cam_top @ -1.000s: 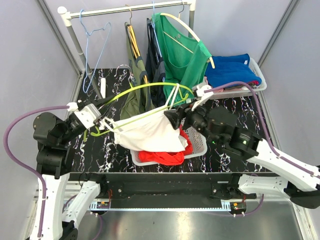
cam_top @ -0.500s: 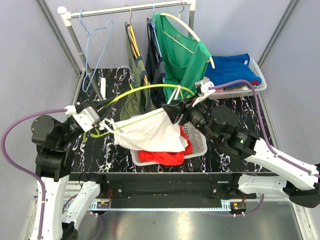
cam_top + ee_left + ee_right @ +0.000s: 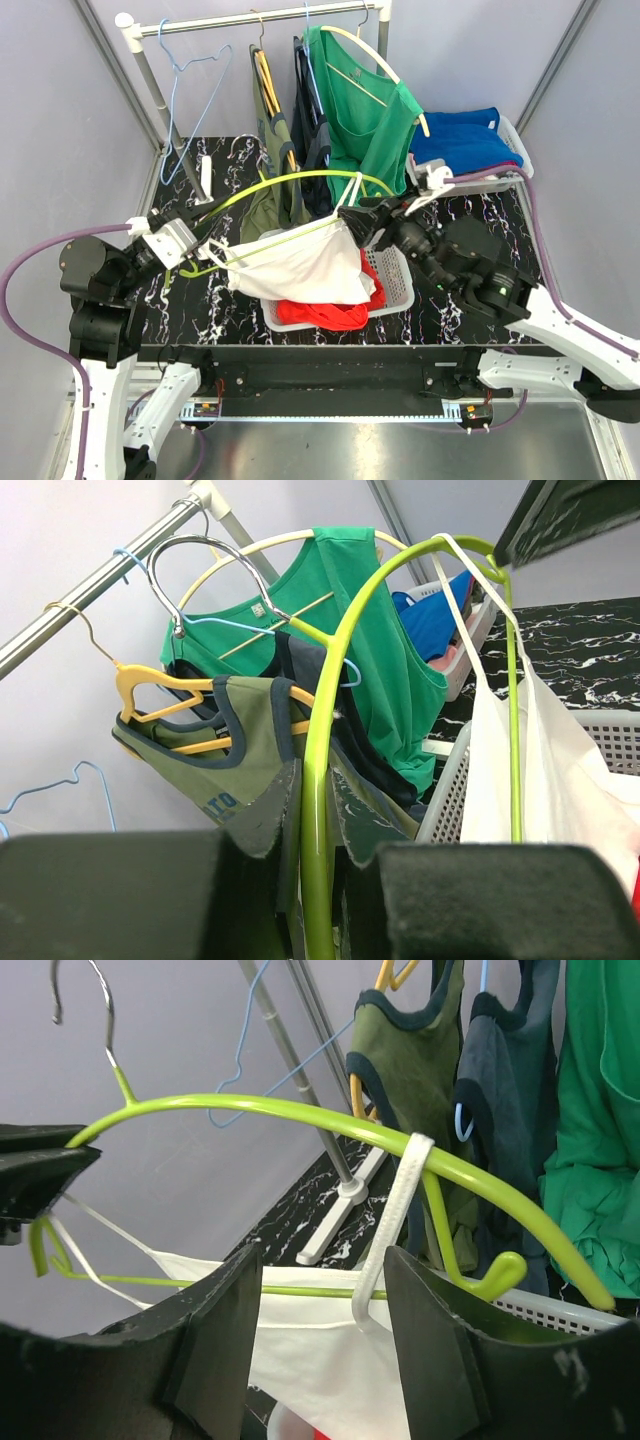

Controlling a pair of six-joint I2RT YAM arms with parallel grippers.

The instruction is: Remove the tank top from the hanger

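Note:
A lime-green hanger (image 3: 300, 175) is held over the table, and my left gripper (image 3: 200, 243) is shut on its curved left arm. In the left wrist view the green bar (image 3: 330, 730) runs up between the jaws of that gripper (image 3: 318, 810). A white tank top (image 3: 300, 268) hangs from the hanger, one strap (image 3: 395, 1210) looped over the hanger's right arm (image 3: 300, 1115). My right gripper (image 3: 325, 1270) is open at that end. The strap hangs in the gap, close to the right finger (image 3: 430, 1330), not pinched.
A white basket (image 3: 395, 290) holding a red garment sits under the tank top. Behind, a rail (image 3: 250, 18) carries a bare blue hanger (image 3: 190, 90), an olive top (image 3: 272, 130), a dark top and a green top (image 3: 365, 110). A basket of blue clothes (image 3: 470, 145) stands back right.
My right gripper has moved up and to the right along the hanger, toward the strap. The left arm has drifted slightly left, still gripping the hanger.

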